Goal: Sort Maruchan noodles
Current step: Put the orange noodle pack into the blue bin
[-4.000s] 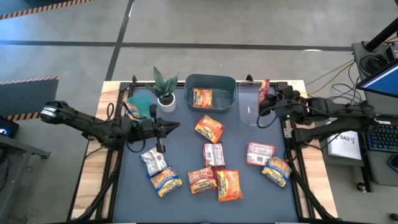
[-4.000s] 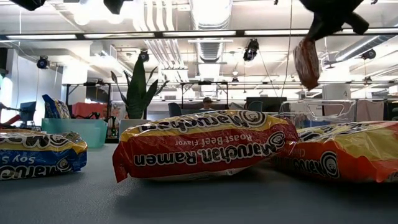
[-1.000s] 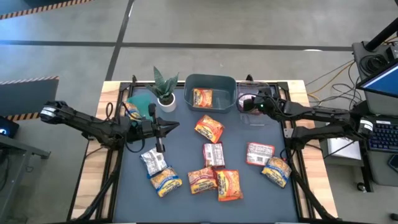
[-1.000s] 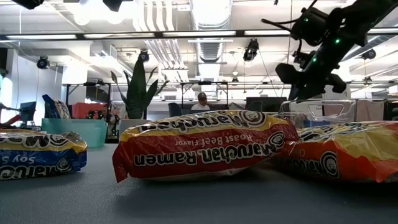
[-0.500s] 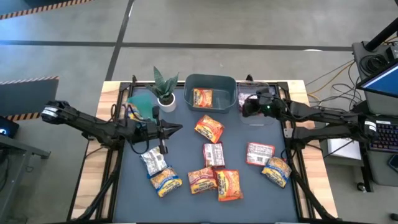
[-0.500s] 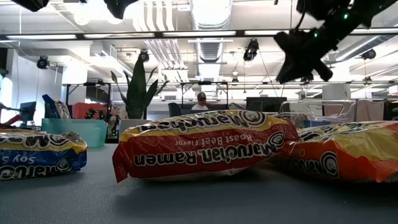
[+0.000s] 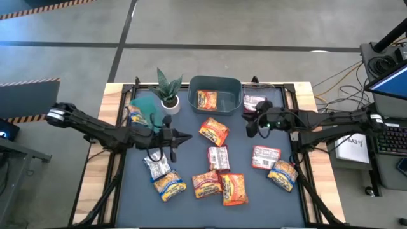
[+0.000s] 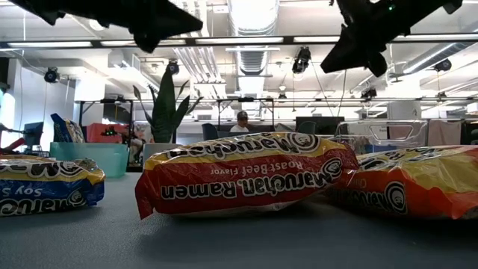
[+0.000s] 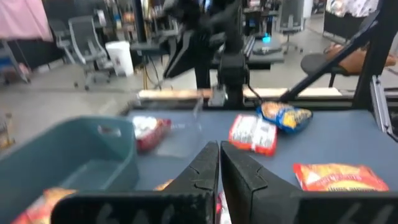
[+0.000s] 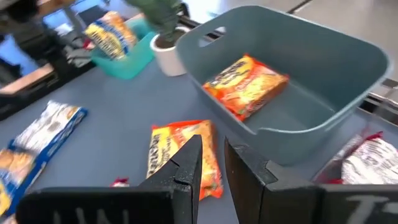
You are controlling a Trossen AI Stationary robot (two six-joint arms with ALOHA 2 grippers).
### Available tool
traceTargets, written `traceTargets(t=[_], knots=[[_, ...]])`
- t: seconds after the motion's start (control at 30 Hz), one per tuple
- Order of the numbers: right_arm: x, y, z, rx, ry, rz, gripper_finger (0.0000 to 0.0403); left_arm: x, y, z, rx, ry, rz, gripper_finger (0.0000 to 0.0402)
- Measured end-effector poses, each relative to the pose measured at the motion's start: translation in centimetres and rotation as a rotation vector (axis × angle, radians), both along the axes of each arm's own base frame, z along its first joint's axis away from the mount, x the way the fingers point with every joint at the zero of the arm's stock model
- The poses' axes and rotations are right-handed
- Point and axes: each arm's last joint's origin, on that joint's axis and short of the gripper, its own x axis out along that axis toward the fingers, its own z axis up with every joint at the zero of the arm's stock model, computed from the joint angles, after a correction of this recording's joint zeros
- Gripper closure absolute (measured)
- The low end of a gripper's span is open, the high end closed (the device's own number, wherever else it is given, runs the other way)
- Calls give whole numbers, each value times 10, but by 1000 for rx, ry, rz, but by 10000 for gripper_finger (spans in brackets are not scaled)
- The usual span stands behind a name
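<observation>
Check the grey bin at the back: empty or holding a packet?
Holding one. An orange-yellow packet lies flat inside the grey bin; the right wrist view shows it resting on the bin's floor.

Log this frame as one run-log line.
task: sort noodles | right gripper: empty, jaws nearly shut, above mat by clear bin holding red-white packet | left gripper: shut, empty, near silver packet | grey bin: one orange packet

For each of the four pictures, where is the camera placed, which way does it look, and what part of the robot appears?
High view: above, straight down on the table; both arms.
Low view: table height, looking level past a red packet; arms overhead.
Left wrist view: past the shut left gripper toward the right arm.
Right wrist view: past the right gripper toward the grey bin.
Shared: the orange packet in the bin, also in the high view.
</observation>
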Motion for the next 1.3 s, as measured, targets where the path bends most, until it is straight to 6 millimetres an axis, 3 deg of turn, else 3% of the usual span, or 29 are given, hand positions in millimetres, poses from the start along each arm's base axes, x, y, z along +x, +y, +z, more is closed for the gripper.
traceTargets(t=[0.4, 0.53, 0.7, 0.9, 1.3], knots=[[8, 32, 12, -221, -101, 290, 346, 28, -7, -51, -96, 184, 33, 397], [11, 39, 12, -283, -231, 510, 346, 41, -9, -61, -95, 242, 45, 372], [12, 42, 5, -359, -331, 637, 346, 57, -4, -77, -37, 413, 83, 317], [11, 41, 3, -394, -341, 636, 346, 70, 9, -102, 58, 560, 215, 263], [8, 39, 5, -501, -324, 658, 346, 75, 40, -112, 52, 601, 219, 226]])
